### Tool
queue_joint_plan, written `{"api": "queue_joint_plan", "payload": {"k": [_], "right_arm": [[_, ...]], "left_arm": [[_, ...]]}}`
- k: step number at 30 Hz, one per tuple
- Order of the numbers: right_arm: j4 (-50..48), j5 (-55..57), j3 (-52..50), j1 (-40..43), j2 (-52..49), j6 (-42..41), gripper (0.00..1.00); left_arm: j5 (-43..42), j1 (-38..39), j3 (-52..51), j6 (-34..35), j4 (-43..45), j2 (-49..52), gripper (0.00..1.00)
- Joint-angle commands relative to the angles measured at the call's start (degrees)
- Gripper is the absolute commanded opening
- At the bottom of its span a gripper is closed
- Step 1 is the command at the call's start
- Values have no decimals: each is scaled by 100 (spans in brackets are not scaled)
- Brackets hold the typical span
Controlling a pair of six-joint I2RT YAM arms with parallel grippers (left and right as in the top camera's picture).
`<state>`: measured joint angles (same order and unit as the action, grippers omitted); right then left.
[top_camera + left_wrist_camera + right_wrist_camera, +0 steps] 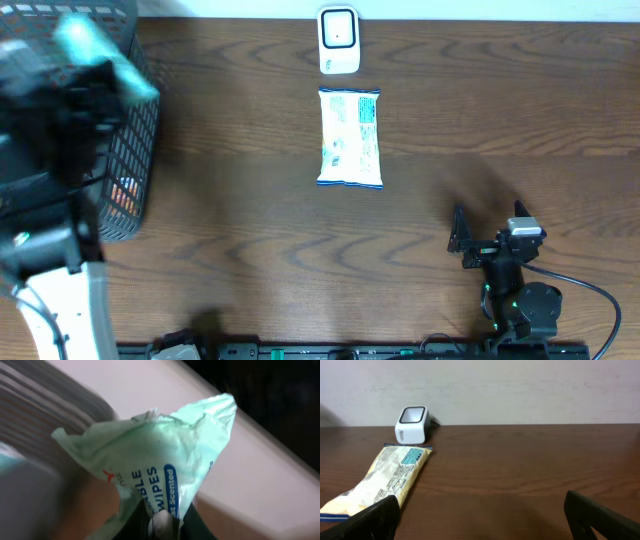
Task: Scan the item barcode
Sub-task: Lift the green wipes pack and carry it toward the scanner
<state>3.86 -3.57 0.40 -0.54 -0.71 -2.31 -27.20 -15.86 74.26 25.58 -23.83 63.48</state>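
One dark wood bench (250,220) fills the overhead view, and the white scanner (338,40) sits at its far edge, about midway along. Most of the wood on either side of the scanner and toward the robot from it is bare.

Well off to the left of the scanner, a black mesh basket (140,150) takes up the far left corner, with something orange showing through its wall. The left arm (60,290) is raised on the basket's side of the scanner and is blurred in the overhead view. Its left claw (162,520) is clenched on the lower end of the wipes pack (150,455). This soft mint-green pack is held clear of the bench, well apart from the scanner, and its crumpled top edge points up in the wrist view.

The right arm (520,305) is well apart from the scanner, toward the near edge and to its right. Its right claw (488,228) is spread wide and grasps nothing, with open wood between it and the scanner.

A flat packet (350,138), pale with blue ends, lies on the bench just on the robot's side of the scanner. Its far short edge is near the scanner's base but does not touch it.

The scanner stands upright, its pale, dark-rimmed window facing up and toward the robot.
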Motion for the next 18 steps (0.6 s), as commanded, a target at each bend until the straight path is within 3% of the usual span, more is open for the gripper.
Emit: {"api": "queue_joint_plan", "payload": {"k": [1,7,12,18], "right_arm": [[24,20,-7,92,33,-22,99],[24,20,-7,92,33,-22,99],[24,20,-7,92,33,-22,99],[24,20,-7,92,33,-20,99]], "left_arm": [[-258,901,22,-778,-251,382,7],[494,2229,22,-1078,-433,1394,7],[1912,3016,22,-1073,-341,2616,7],[2083,3366,22,-1071,24,3744,7]]}}
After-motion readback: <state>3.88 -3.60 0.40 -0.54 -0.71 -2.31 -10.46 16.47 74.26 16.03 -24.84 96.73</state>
